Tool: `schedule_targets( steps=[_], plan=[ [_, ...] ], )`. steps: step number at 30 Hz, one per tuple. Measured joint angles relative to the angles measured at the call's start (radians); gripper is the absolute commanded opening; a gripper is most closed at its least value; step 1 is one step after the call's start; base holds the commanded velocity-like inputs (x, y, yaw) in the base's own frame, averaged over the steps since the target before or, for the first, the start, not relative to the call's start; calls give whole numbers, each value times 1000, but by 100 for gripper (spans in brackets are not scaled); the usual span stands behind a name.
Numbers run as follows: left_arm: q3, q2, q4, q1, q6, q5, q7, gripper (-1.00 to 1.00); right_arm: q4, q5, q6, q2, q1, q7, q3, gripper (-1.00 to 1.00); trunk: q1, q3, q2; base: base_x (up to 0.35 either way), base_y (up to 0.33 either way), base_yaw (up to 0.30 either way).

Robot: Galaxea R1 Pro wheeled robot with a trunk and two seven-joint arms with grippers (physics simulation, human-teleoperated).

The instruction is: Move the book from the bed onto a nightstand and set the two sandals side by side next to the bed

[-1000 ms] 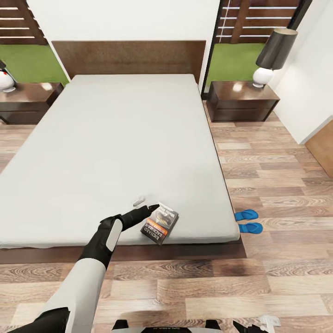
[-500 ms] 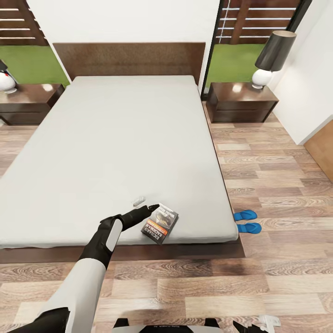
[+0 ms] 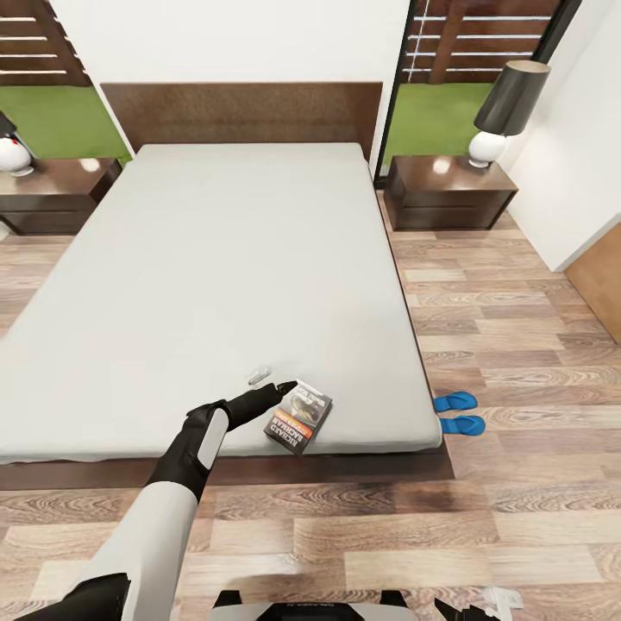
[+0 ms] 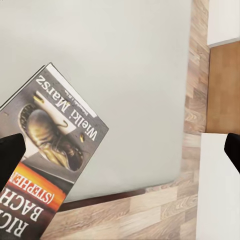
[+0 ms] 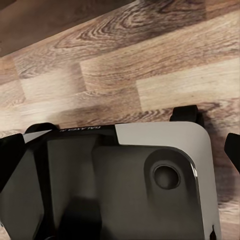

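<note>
Fingertips of the black left claw (image 3: 278,388) reach over the foot end of the bed, right at the far corner of the small dark paperback book (image 3: 298,418) with its orange band of white lettering. In the left wrist view the two dark fingers (image 4: 10,155) sit wide apart at opposite edges, the book (image 4: 47,155) lying between them near one finger, so the claw is spread open with nothing gripped. Whether a tip touches the cover I cannot tell.

Black fingers of the right claw (image 5: 120,150) stand wide apart in the right wrist view, empty, above the robot's own grey base (image 5: 130,185) and the wood-plank floor (image 5: 125,75).

The book lies flat on the pale grey-white mattress of the large dark-brown platform bed (image 3: 224,259), close to its foot edge. The tiny pale thing just beyond the claw is part of the robot's own left wrist. Two bright blue flip-flop sandals (image 3: 457,412) lie side by side on the floor, just beside the bed's right corner. Dark-brown glossy two-drawer nightstands flank the headboard: the right one (image 3: 448,191) carries a white-based lamp with a dark shade (image 3: 509,102), the left one (image 3: 47,191) a white round object at the picture's edge.
</note>
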Motion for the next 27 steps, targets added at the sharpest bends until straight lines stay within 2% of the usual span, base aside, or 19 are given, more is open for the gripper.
schedule_targets(
  steps=[17,23,26,27],
  plan=[
    [0,0,0,2,0,0,0,100,0,0,0,0,0,0,-2,100,-65,53,119,0,0,0],
    [-5,0,38,6,-4,-4,-2,100,1,0,0,-1,0,-1,-2,100,-65,53,119,0,0,0],
    [-5,0,12,7,9,-3,-56,100,1,0,0,0,0,-1,-1,100,-65,53,119,0,0,0],
    [-5,4,-2,7,21,-2,-93,100,1,0,0,0,0,-1,-1,100,-65,53,119,0,0,0]
  ],
)
